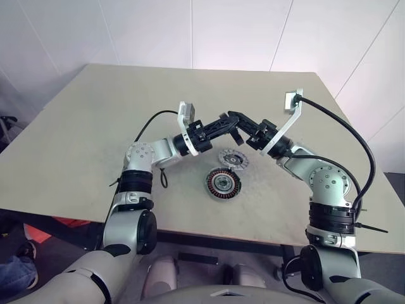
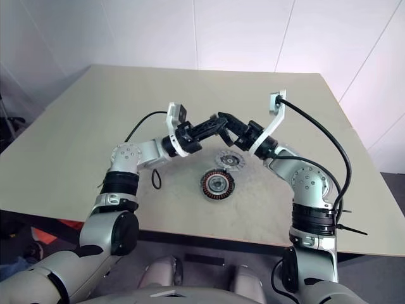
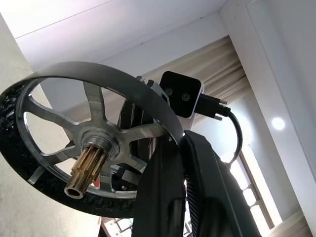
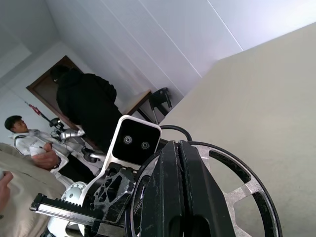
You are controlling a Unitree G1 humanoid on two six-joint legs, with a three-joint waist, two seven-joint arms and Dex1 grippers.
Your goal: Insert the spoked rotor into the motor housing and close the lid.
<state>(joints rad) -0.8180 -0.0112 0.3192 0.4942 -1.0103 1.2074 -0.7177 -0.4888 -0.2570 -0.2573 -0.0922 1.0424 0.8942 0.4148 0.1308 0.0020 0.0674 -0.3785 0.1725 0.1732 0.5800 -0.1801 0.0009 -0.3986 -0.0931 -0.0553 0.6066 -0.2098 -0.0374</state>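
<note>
Left jaw clamped on the spoked rotor (image 3: 94, 143) mid-air, its brass shaft off vertical, motor housing (image 1: 224, 183) below and nearer on the worktop (image 1: 95, 126).

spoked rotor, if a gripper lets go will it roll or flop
The spoked rotor looks rigid, with metal spokes, so flopping seems unlikely. Its round rim would probably roll on the table. The protruding brass shaft could tip it.
</note>
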